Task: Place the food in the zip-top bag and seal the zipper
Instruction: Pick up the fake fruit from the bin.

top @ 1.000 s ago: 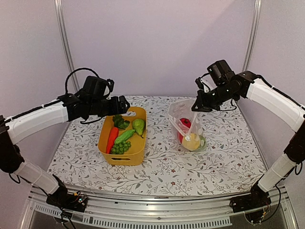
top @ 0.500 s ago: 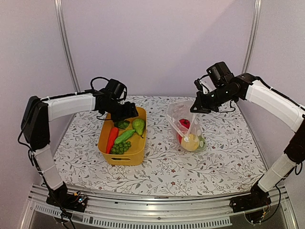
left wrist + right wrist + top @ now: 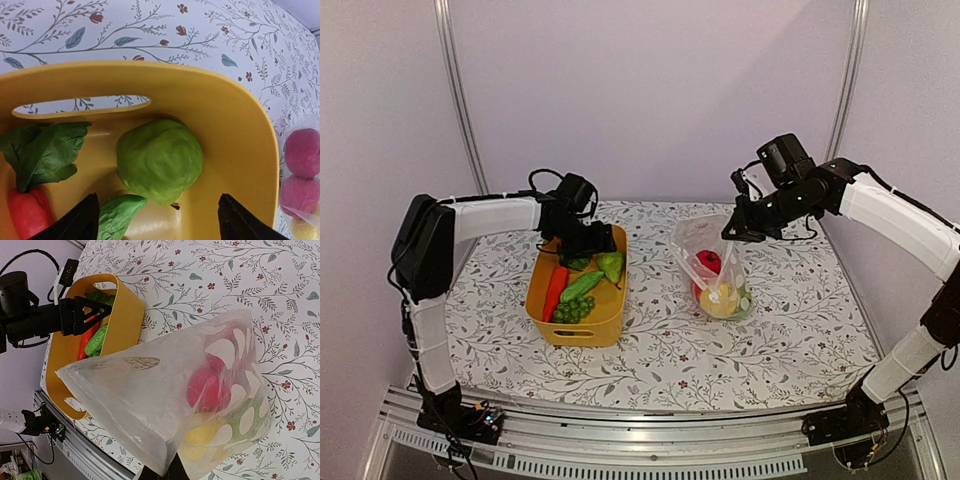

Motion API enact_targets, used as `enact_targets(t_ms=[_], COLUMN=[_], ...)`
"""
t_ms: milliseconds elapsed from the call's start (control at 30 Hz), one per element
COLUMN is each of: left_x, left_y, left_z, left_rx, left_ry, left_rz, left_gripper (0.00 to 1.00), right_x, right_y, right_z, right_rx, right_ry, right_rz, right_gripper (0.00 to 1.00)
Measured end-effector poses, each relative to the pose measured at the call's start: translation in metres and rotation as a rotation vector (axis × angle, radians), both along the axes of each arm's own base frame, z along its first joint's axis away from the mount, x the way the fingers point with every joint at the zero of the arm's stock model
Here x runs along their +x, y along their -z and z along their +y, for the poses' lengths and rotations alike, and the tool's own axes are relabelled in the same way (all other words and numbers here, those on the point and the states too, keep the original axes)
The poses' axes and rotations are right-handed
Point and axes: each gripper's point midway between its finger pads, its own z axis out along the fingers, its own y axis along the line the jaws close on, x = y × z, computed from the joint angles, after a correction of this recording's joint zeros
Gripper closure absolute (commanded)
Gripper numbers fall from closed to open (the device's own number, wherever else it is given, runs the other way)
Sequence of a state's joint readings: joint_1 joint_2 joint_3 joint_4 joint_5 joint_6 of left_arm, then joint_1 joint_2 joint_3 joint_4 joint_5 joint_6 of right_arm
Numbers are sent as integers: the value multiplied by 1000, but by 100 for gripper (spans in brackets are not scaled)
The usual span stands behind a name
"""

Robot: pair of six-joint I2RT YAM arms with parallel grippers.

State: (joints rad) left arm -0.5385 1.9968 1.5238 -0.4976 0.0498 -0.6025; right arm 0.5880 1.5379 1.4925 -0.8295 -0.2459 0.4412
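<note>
The zip-top bag (image 3: 703, 248) hangs upright over the table, and my right gripper (image 3: 733, 232) is shut on its top edge. A red piece (image 3: 709, 261) and a yellow piece (image 3: 720, 298) lie in its bottom. In the right wrist view the bag (image 3: 150, 390) takes up the middle, pinched at the right gripper (image 3: 167, 472); the zipper is not distinct. My left gripper (image 3: 600, 243) is open over the far end of the yellow tub (image 3: 535, 300). A round green piece (image 3: 160, 160) sits just ahead of the left gripper (image 3: 157, 220). A carrot (image 3: 555, 290), cucumber (image 3: 582, 285) and bumpy green cluster (image 3: 572, 310) lie in the tub.
Leafy greens (image 3: 47, 150) and the carrot's red end (image 3: 30, 212) lie left of the round green piece. The tub wall (image 3: 240, 150) curves close round the left gripper's right finger. The flowered cloth (image 3: 660, 350) covers the table; metal frame posts (image 3: 455, 100) stand at the back.
My left arm has swung in and down, bringing its open gripper over the far end of the tub. The right gripper has kept hold of the bag and barely shifted.
</note>
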Motion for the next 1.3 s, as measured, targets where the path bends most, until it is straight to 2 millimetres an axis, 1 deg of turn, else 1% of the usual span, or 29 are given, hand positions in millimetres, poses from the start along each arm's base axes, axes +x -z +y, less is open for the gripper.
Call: enact_targets(t_ms=[167, 400, 500, 567, 633, 733, 833, 900, 967, 1033, 1100, 1133, 1167, 1200, 1267, 1300], left_x=[3, 11, 14, 16, 16, 15, 14, 12, 6, 0, -7, -12, -17, -23, -38, -47], left_y=[16, 36, 46, 47, 46, 46, 39, 26, 1, -33, -72, -95, -114, -136, -169, -185], left_z=[-3, -10, -15, -17, -18, -19, -16, -10, -2, 3, 6, 5, 3, -2, -17, -29], left_rx=[10, 9, -2, -7, -14, -20, -14, -4, -1, -15, -43, -70, -93, -123, -175, -204], left_ry=[14, 22, 28, 29, 31, 41, 31, 18, 3, -7, -13, -7, 1, 17, 61, 96], left_rz=[25, 52, 67, 60, 62, 70, 58, 34, -4, -67, -143, -192, -234, -288, -366, -410], left_gripper=[16, 17, 21, 31, 38, 42, 45, 45, 46, 46, 46, 46, 46, 46, 46, 46], right_x=[0, 0, 0, -1, -1, -2, -4, -5, -5, -6, -7, -8, -8, -9, -9, -10], right_y=[-1, -1, -1, -1, -1, -3, -5, -7, -8, -8, -7, -7, -7, -7, -7, -8], right_z=[0, 0, 0, 0, -1, -1, -2, -2, -3, -3, -2, -2, -2, -1, 0, 0], right_rx=[4, 3, 4, 4, 4, 7, 11, 15, 16, 17, 19, 20, 22, 24, 28, 31], right_ry=[5, 5, 5, 5, 6, 7, 9, 9, 8, 7, 4, 1, -1, -3, -8, -10], right_rz=[3, 4, 4, 4, 4, 3, 1, -1, -1, -1, 5, 8, 11, 13, 16, 18], right_gripper=[100, 100, 100, 100, 100, 100, 100, 100, 100, 100, 100, 100, 100, 100, 100, 100])
